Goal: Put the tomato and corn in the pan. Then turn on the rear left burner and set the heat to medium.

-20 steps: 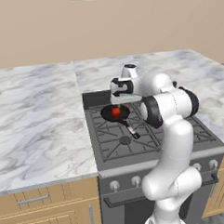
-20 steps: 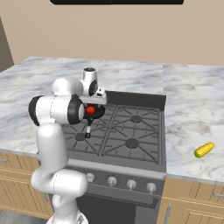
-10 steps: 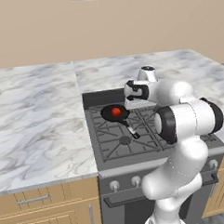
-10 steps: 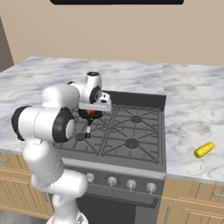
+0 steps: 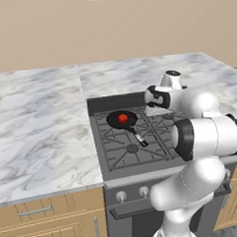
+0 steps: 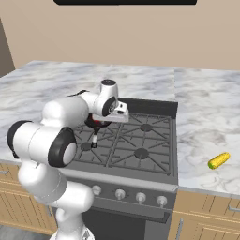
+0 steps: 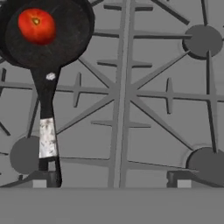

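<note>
Tomato [image 5: 122,118] sat in the pan [image 5: 121,120] on the stove's rear left burner [image 7: 48,30]. End effector [image 7: 111,183] hung over the middle of the stove [image 6: 129,145], fingers spread wide, nothing gripped. Corn [image 6: 219,160] lay on the table [image 6: 211,136] right of the stove, near its front edge. Risks: the cob is round and could roll off the front edge if nudged during pickup; the pan is small, so a drop could knock the tomato out or clip the handle [image 7: 46,135].

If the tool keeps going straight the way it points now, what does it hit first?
Most likely the bare stove grate between the burners. The open tool looks straight down at it, beside the pan holding the tomato.
</note>
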